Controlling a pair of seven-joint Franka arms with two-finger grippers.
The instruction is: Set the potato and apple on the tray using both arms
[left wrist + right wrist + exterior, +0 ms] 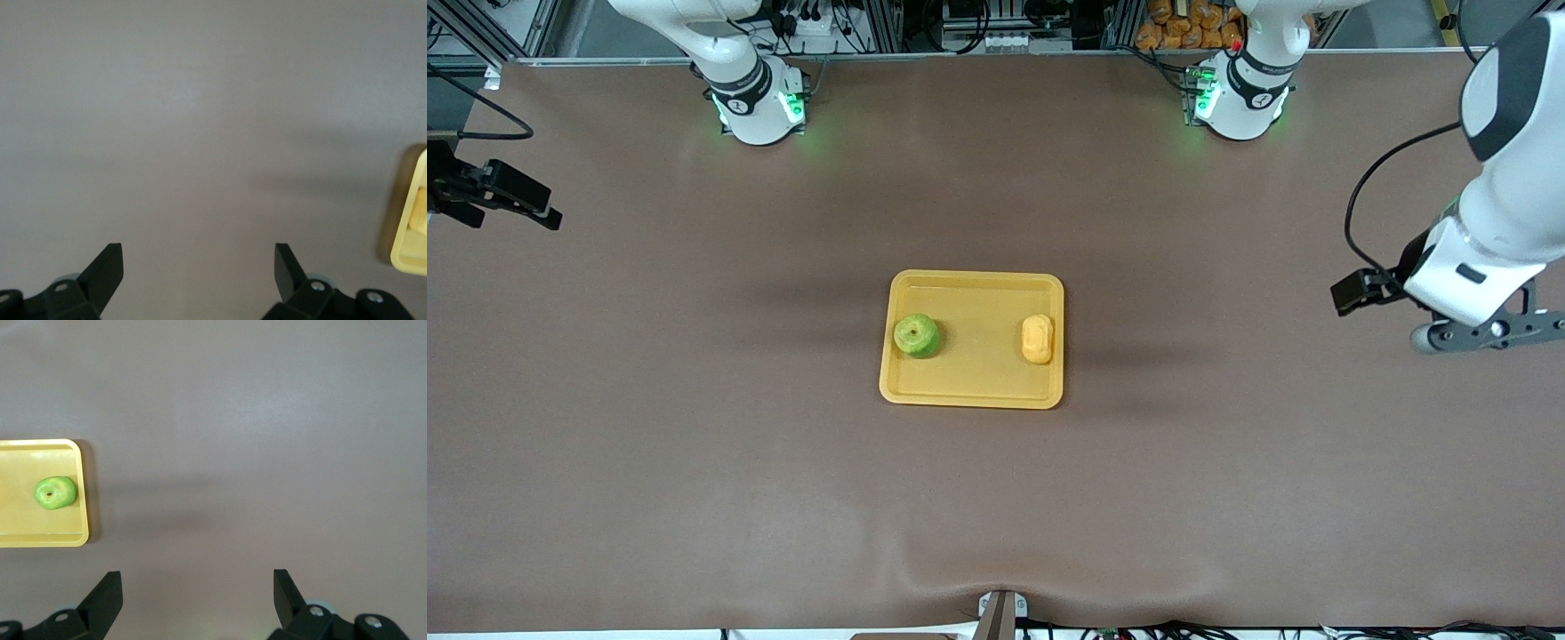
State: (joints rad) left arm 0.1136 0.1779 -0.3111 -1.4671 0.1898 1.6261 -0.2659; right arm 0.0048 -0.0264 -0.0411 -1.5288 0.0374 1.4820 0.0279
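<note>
The yellow-orange tray [971,398] lies in the middle of the table. The green apple [916,335] sits on it at the right arm's end, and the yellow potato [1037,339] at the left arm's end. My left gripper [1485,331] is open and empty over bare table, well off the tray toward the left arm's end. In the left wrist view [199,257] the tray's rim [408,257] shows at the edge. My right gripper [516,200] is open and empty over the table's right arm's end. The right wrist view [198,583] shows the tray [20,537] and apple [55,493].
A brown mat [694,444] covers the table. The arm bases [760,107] [1240,98] stand along its edge farthest from the front camera. A small clamp [1000,612] sits at the nearest edge.
</note>
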